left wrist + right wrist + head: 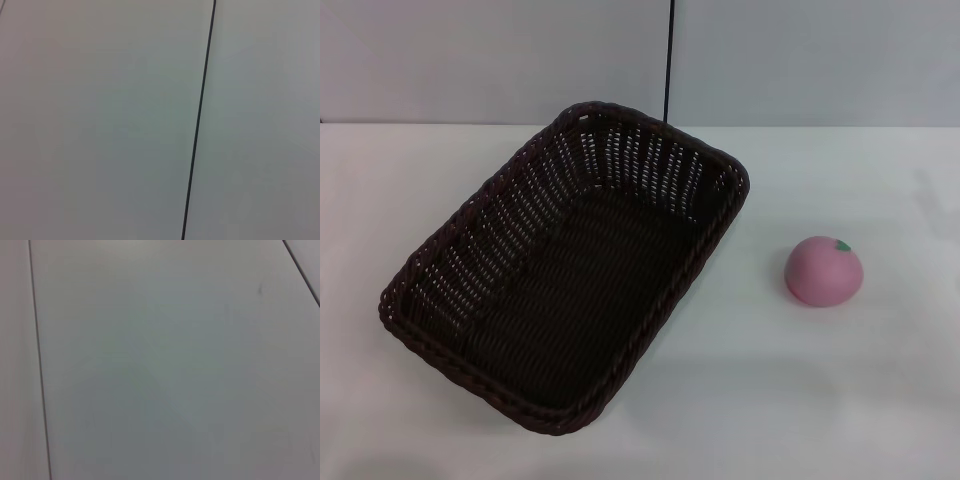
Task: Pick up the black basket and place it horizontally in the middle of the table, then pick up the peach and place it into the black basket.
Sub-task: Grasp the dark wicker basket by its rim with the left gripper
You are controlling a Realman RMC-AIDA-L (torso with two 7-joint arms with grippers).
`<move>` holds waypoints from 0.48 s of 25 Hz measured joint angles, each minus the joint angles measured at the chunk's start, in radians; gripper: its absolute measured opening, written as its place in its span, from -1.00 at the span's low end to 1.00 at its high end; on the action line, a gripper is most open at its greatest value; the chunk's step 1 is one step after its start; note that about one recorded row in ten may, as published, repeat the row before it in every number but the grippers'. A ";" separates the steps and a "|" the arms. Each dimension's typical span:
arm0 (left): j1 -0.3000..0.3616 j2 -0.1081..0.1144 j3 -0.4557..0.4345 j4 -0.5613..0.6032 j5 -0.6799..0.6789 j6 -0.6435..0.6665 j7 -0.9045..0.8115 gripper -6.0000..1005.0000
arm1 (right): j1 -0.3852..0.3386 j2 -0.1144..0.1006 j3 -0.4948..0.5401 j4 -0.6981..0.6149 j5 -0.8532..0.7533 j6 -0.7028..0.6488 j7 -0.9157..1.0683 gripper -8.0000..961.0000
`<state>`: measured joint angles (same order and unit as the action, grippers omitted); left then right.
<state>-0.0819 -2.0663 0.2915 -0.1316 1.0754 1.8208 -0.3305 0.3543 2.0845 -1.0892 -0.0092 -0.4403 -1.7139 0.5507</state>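
The black basket (565, 265) lies on the white table (840, 390) left of centre, turned diagonally, its long side running from near left to far right. It is empty. The peach (823, 270), pink with a small green leaf, sits on the table to the basket's right, apart from it. Neither gripper shows in the head view. Both wrist views show only pale wall panels with a dark seam; no fingers and no task object appear there.
A grey wall (500, 60) stands behind the table, with a thin dark vertical seam (669, 60) above the basket's far corner. Bare white tabletop lies in front of and to the right of the peach.
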 joint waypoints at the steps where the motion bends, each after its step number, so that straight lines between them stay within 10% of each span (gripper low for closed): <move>1: -0.001 0.000 0.000 0.001 0.000 0.000 0.000 0.17 | 0.000 0.000 0.000 0.000 0.000 0.000 0.000 0.51; 12: 0.003 0.003 0.008 0.028 0.006 0.000 -0.012 0.17 | 0.004 0.002 0.000 0.000 0.000 0.002 0.000 0.51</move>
<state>-0.0789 -2.0629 0.2997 -0.1033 1.0812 1.8207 -0.3422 0.3578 2.0862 -1.0891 -0.0093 -0.4402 -1.7123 0.5508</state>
